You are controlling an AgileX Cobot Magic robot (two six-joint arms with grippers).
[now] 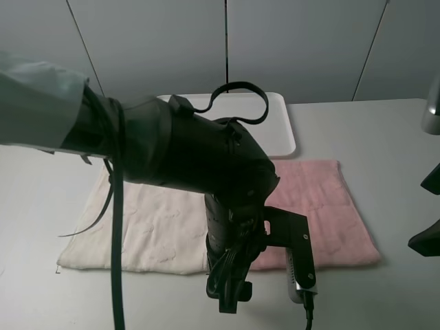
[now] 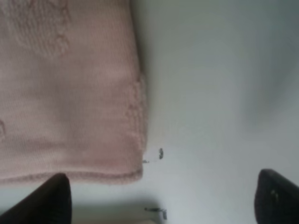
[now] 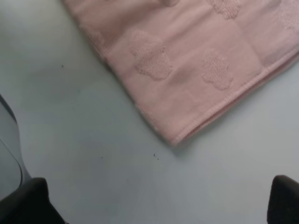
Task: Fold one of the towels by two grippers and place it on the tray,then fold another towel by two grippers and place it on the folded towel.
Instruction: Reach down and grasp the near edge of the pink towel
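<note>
The first fold is judged pending: near corners of the pink towel [image 3: 187, 60] are to be pinched by the wide-open, empty left gripper [image 2: 161, 199] and right gripper [image 3: 154, 200].

My left arm [image 1: 206, 172] fills the middle of the high view. It covers the side of the pink towel [image 1: 323, 206] nearest the cream-white towel [image 1: 151, 234], so I cannot tell whether the two touch or overlap. It also hides part of the tray [image 1: 282, 124] beyond the pink towel. The left wrist view is soft and blurred. The pink towel runs off that view's edge, and dark specks [image 2: 160, 153] just beside its corner are too small to identify. Of the left gripper [image 2: 159, 205] and right gripper [image 3: 154, 205], only dark fingertips show, cut off at the edge.
</note>
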